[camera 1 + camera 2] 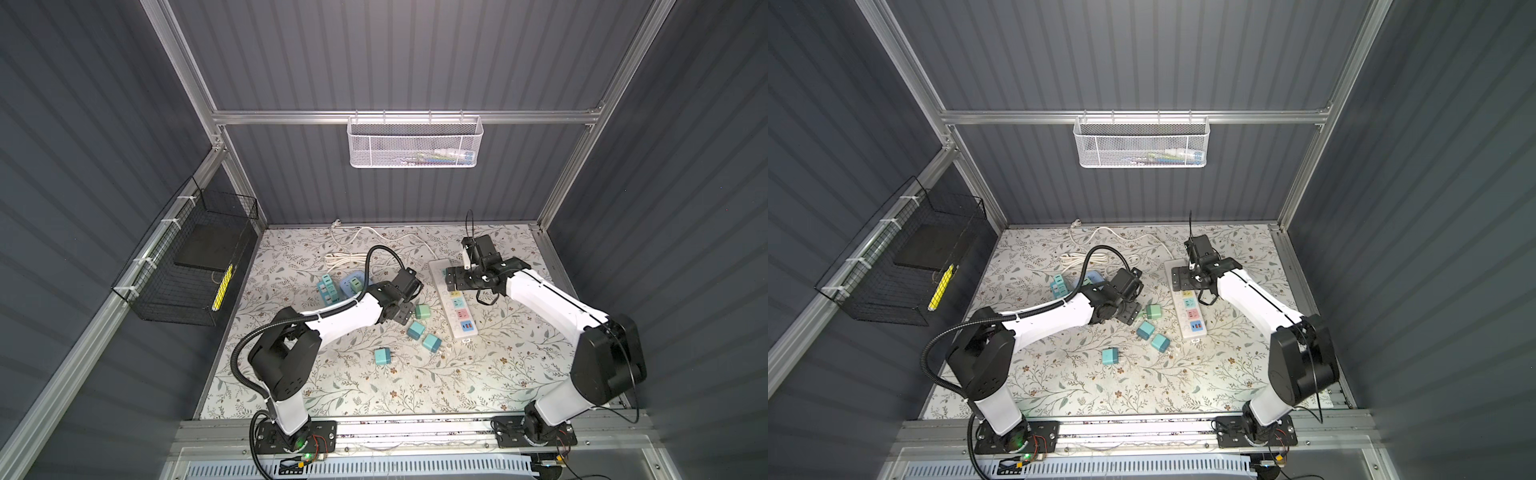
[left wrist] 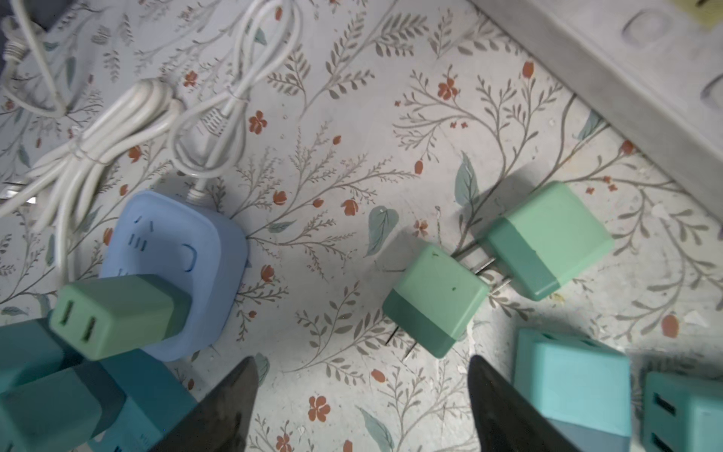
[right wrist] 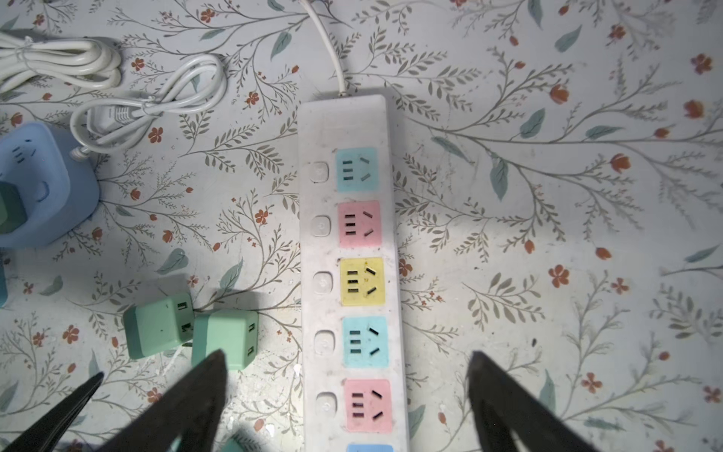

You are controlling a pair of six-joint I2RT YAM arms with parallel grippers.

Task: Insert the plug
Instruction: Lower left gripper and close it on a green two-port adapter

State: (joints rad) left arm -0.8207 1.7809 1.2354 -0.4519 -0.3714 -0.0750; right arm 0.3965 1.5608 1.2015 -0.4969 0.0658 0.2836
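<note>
Okay, I'm watching the left gripper [image 2: 362,359] hanging over the middle of the floral desk [image 1: 374,386], jaws spread apart and holding nothing. Two mint green plugs [image 2: 434,297] are lying on their sides just ahead of its fingers [image 2: 231,403], the farther one's prongs touching the nearer one's body. Teal plugs [image 2: 571,383] are lying just beside one finger, on the side toward the desk's near edge. A blue socket cube [image 2: 176,242] is sitting left of centre in the desk's far half, with a green plug [image 2: 113,313] standing in it, and a white cable bundle [image 2: 98,144] is lying beside it. The right gripper [image 3: 347,354] is hovering above the white power strip [image 3: 352,129], jaws released and straddling it, gripping nothing. That strip is lying right of centre in the desk's far half, running lengthwise from the far edge side toward the near edge, with its coloured sockets [image 3: 362,281] facing up.
</note>
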